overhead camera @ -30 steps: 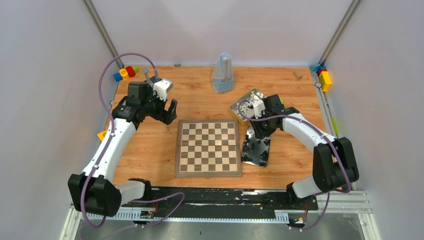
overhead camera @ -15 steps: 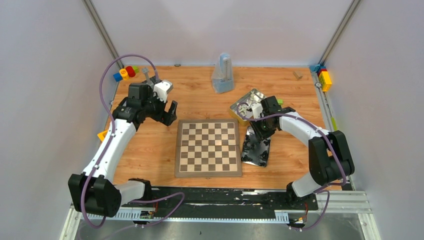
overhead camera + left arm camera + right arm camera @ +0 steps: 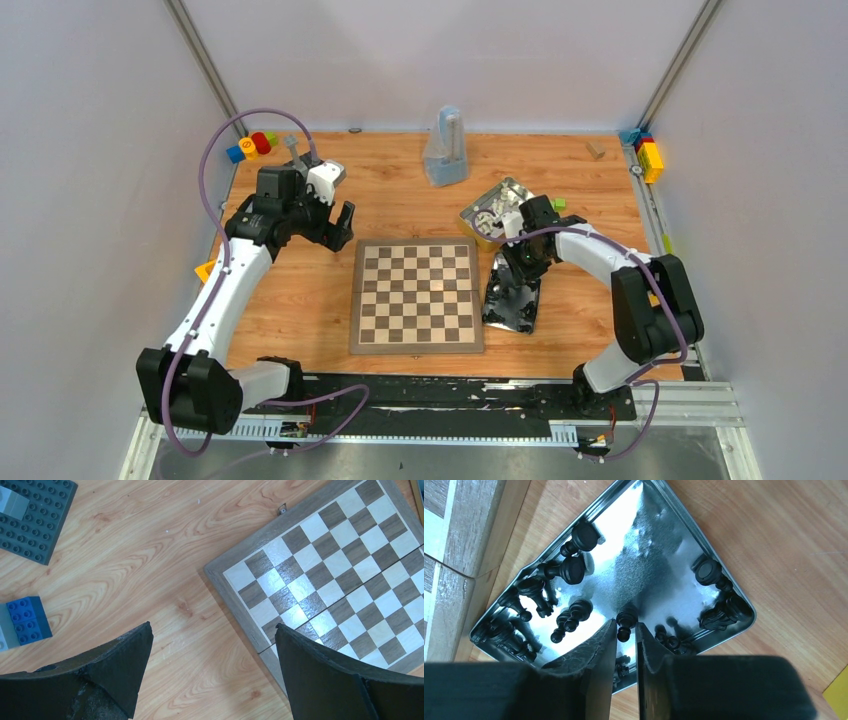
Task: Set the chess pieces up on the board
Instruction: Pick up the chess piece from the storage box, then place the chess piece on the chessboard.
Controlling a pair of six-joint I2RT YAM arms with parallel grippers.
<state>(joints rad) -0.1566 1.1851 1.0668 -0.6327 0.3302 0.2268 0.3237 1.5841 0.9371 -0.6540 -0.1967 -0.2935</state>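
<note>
The board (image 3: 417,296) lies bare in the middle of the table, and its corner shows in the left wrist view (image 3: 340,575). Several black chess pieces lie in a shiny metal tin (image 3: 513,300) (image 3: 649,565) just right of the board. My right gripper (image 3: 517,264) (image 3: 626,622) reaches down into that tin, its jaws drawn narrow on a small black pawn (image 3: 626,617) between the tips. My left gripper (image 3: 340,228) (image 3: 212,630) hangs wide open over bare wood off the board's far left corner, holding nothing.
A second tin (image 3: 497,205) stands behind the right gripper. A pale bagged object (image 3: 446,150) stands at the back. Coloured blocks (image 3: 252,145) lie at the back left and others (image 3: 648,155) at the back right. A grey studded plate (image 3: 35,520) and a blue block (image 3: 25,620) lie near the left gripper.
The right arm has lowered its gripper into the tin of black pieces and its jaws have narrowed round a pawn. The left arm has stayed put.
</note>
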